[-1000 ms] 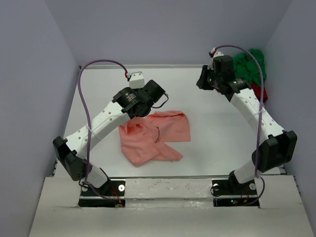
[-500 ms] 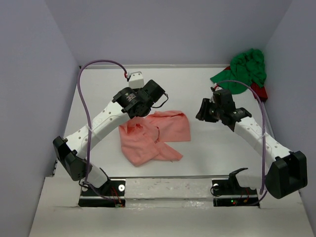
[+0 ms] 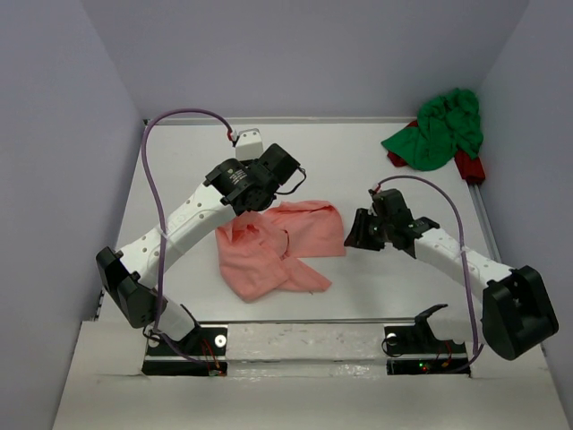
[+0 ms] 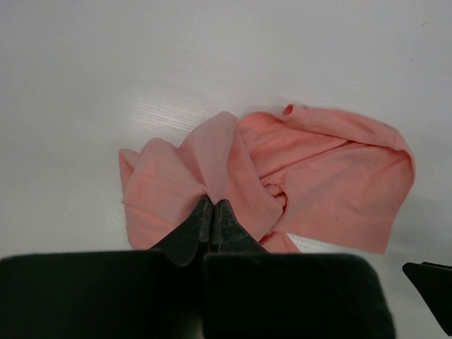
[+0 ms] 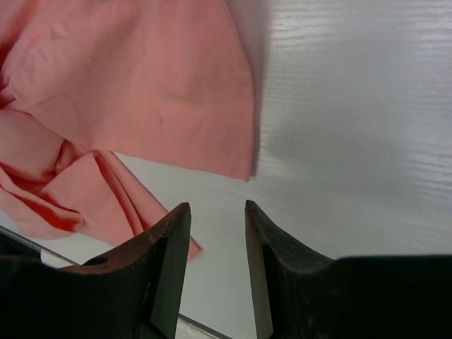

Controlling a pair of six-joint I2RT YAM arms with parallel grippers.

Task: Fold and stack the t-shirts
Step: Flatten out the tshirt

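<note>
— Since the left arm stands as it did a second ago, what is different?

— Only the right arm. It was raised at the 1 o'clock corner, by the green t-shirt. It has swung down and inward, and the right claw is now low over the counter, just beside the 3 o'clock edge of the salmon pink t-shirt. Its fingers are apart, with nothing between them.

— And the left claw?

— Pressed together on a raised fold of the pink cloth, at the shirt's 11 o'clock part. The shirt lies crumpled around the middle of the counter, in the same shape as before.

— The green one?

— Bunched in the 1 o'clock corner, at the wall, with a red thing showing under it at 4 o'clock. It is well apart from both claws.

— The room?

— The counter is white with a faint wood grain. Plain pale lilac-grey walls close it at 9, 12 and 3 o'clock.
</note>
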